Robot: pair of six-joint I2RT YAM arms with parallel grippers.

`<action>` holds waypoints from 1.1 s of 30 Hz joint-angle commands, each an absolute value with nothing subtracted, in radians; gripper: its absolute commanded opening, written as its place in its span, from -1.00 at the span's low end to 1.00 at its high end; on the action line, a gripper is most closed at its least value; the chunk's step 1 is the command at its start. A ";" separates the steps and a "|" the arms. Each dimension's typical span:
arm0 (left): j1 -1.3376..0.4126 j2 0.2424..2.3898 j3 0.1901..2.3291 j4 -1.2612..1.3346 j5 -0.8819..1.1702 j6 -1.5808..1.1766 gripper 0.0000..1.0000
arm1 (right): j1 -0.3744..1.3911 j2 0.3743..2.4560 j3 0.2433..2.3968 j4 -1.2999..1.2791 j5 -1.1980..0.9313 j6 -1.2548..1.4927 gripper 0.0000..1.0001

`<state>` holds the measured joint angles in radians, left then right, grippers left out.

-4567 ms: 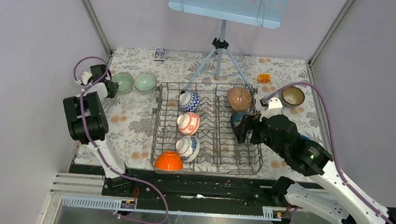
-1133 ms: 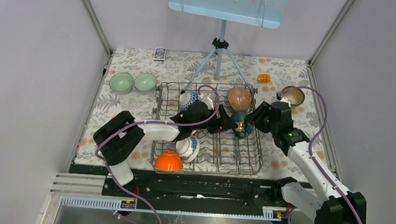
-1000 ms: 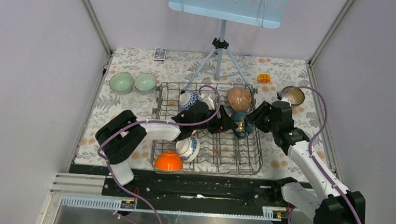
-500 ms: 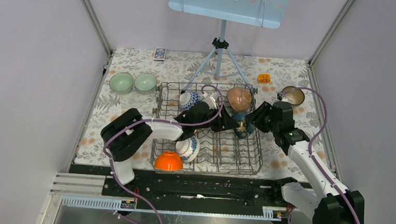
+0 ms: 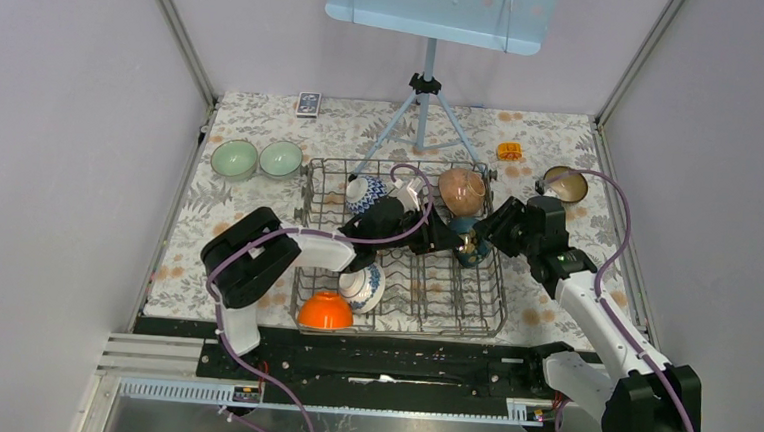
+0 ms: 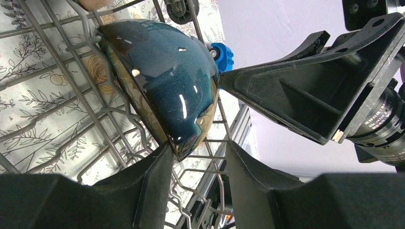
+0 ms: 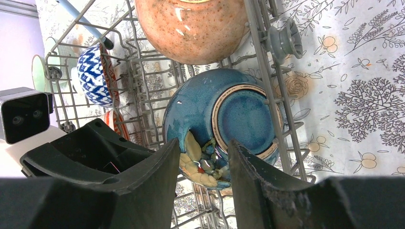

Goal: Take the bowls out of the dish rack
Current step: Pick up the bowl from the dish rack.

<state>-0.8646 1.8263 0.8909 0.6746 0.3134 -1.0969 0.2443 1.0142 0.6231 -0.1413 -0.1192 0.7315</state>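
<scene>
Pincers of both arms meet at one dark blue bowl [image 5: 468, 245], which stands on edge among the wires in the right half of the dish rack [image 5: 433, 291]. The right pincer [image 7: 204, 142] has its parted fingers at this bowl's outer wall: in its wrist view the glazed wall fills the space between the two fingers [image 7: 160, 176], and the foot ring faces the camera. The left pincer [image 6: 198, 144] is set at the bowl's rim from the opposite side. One finger [image 6: 153, 183] touches the outer wall while the other stands just off it with a sliver of rack wire showing between, so whether it truly bites I cannot tell. The two pincers are nearly tip to tip, with the bowl's edge between them.

Just beyond the right pincer, farther from the arm bases, a speckled brown bowl [image 7: 191, 24] leans in the rack just beside the blue one. Behind the left pincer, beside its arm, a blue-and-white bowl [image 5: 364, 193] sits at the rack's far side. Nearer the bases than that pincer are a second blue-and-white bowl [image 5: 364, 287] and an orange bowl [image 5: 325, 311]. Well to the left of the left pincer, outside the rack, two pale green bowls [image 5: 233, 157] rest on the desk [image 5: 247, 228]. Beyond the right pincer and to its right lies a brown bowl with a tan inside [image 5: 565, 184] — also on the desk, outside the rack.
</scene>
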 commanded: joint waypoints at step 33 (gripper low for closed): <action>-0.874 1.926 0.937 1.073 0.382 -1.161 -0.33 | 0.235 0.971 0.571 -0.144 -0.171 0.762 -0.01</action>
